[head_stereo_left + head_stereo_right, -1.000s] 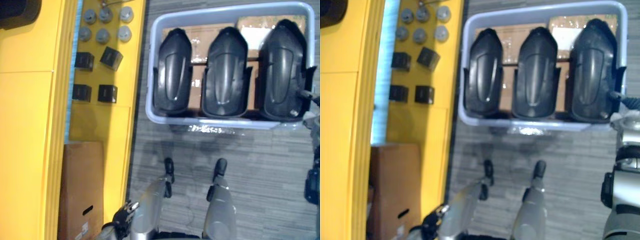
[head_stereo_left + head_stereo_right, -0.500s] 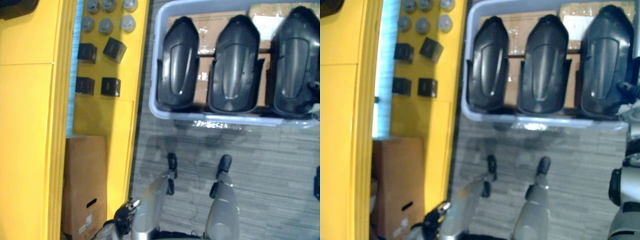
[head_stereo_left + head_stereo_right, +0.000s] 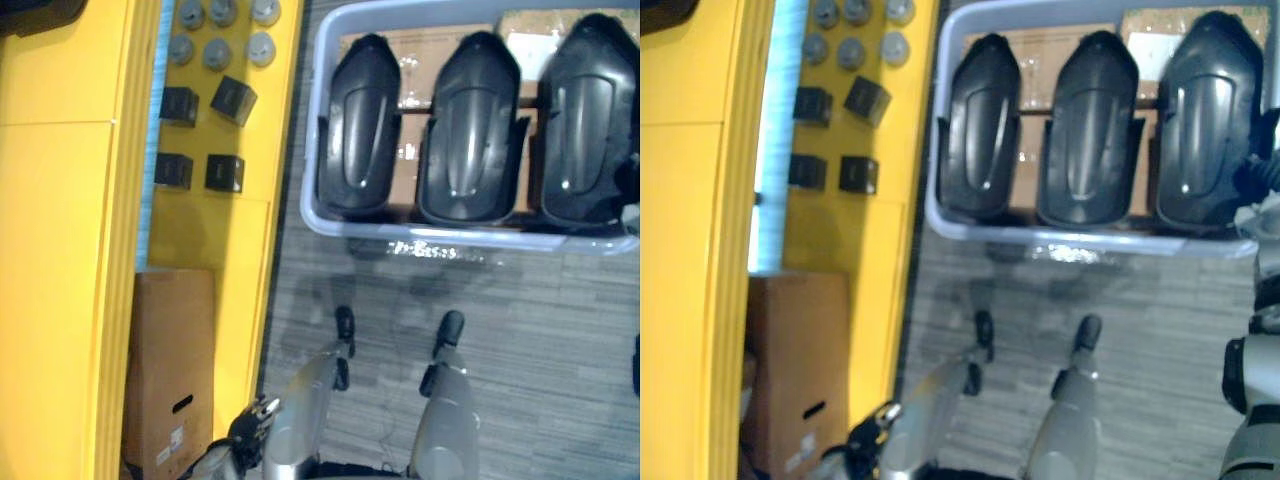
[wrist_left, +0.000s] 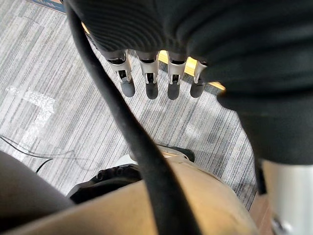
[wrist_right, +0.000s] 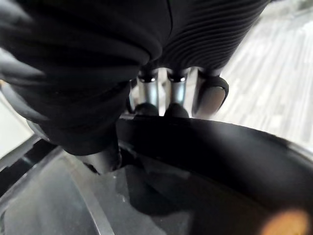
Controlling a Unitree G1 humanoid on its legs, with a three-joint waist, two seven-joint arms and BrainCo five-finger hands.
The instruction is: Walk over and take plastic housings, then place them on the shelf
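Three black plastic housings lie side by side in a pale blue-grey bin (image 3: 450,240) on the floor: a left housing (image 3: 360,125), a middle housing (image 3: 470,125) and a right housing (image 3: 585,115). My right hand (image 3: 1264,205) is at the right housing's near right corner. In the right wrist view its fingers (image 5: 168,98) curl over the rim of that black housing (image 5: 195,171), with the thumb on its upper face. My left hand (image 3: 250,435) hangs low at my left side, over the grey floor, with its fingers (image 4: 149,73) straight and nothing in them.
A yellow shelf unit (image 3: 60,250) runs along the left. On its lower yellow surface lie several grey round parts (image 3: 220,30) and black blocks (image 3: 205,135). A brown cardboard box (image 3: 170,370) stands beside it. Cardboard boxes (image 3: 410,60) lie under the housings in the bin.
My right hand's fingers have curled shut on the right housing's rim. The whole view has shifted a little, so the bin now reaches further right. The left hand has stayed still.
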